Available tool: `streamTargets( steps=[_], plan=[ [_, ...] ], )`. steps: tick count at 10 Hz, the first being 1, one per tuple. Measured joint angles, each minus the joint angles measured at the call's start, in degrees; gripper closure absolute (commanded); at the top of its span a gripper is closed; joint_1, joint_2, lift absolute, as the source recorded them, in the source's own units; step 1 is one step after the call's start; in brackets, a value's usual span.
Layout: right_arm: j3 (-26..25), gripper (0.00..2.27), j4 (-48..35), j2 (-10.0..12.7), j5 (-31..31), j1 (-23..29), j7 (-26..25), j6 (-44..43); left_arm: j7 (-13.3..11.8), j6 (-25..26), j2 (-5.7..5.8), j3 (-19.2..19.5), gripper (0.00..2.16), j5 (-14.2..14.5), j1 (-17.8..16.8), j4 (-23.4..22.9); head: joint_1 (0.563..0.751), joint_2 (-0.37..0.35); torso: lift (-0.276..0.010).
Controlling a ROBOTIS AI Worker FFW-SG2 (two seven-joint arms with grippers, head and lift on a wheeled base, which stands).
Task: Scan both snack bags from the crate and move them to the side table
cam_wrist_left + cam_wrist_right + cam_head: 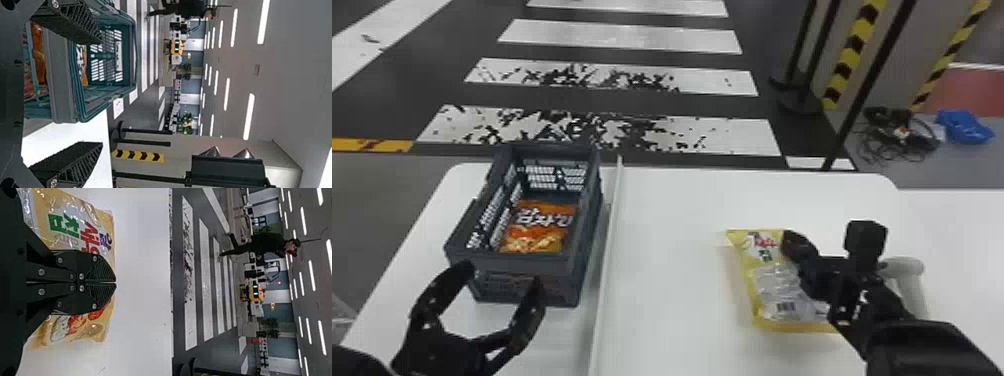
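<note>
In the head view, the right hand [790,241] is sitting at the far, right part of the yellow snack bag [757,270], which is turning a barcode side up to the camera over the right half of the white table [677,240]. The bag's long axis seems to be running from the far edge toward the near edge, leaning right. The white device with a thick handle [909,280], probably the scanner, is standing just right of that hand, so the coming move is likely calling for a short turn rightward, barcode toward it. The white side surface [962,220] is lying farther right, on the same arm's side. The left hand [501,278] is waiting at the near end of the dark grey plastic crate [519,265], by the table's left edge; the orange snack bag [539,230] is lying inside, straight beyond and slightly right, making this hand the nearer.

In the left wrist view, that hand's fingers are standing wide apart and holding nothing, the crate partly between them.

In the right wrist view, the fingers are pressing together, apparently pinching the yellow bag, which is spreading out on both sides.
</note>
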Motion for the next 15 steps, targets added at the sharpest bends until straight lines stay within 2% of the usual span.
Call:
streamTargets(
  steps=[5,9,15],
  plan=[
    [-0.6,2.25,-2.6,0.0,0.3,2.4,0.6,-0.7,-0.2,-0.2,-0.02,0.0,0.08,0.0,-0.1,0.3,0.695,-0.080,-0.099],
    [0.8,2.25,-9.9,0.1,0.0,5.4,0.7,0.8,-0.2,-0.2,-0.24,-0.1,0.08,0.0,-0.1,0.4,0.695,-0.053,-0.099],
    [1.4,2.25,-10.1,0.3,0.3,9.5,3.8,-0.3,-0.2,-0.2,-0.24,-0.6,0.08,0.1,-0.7,1.1,0.695,-0.029,-0.099]
  ],
)
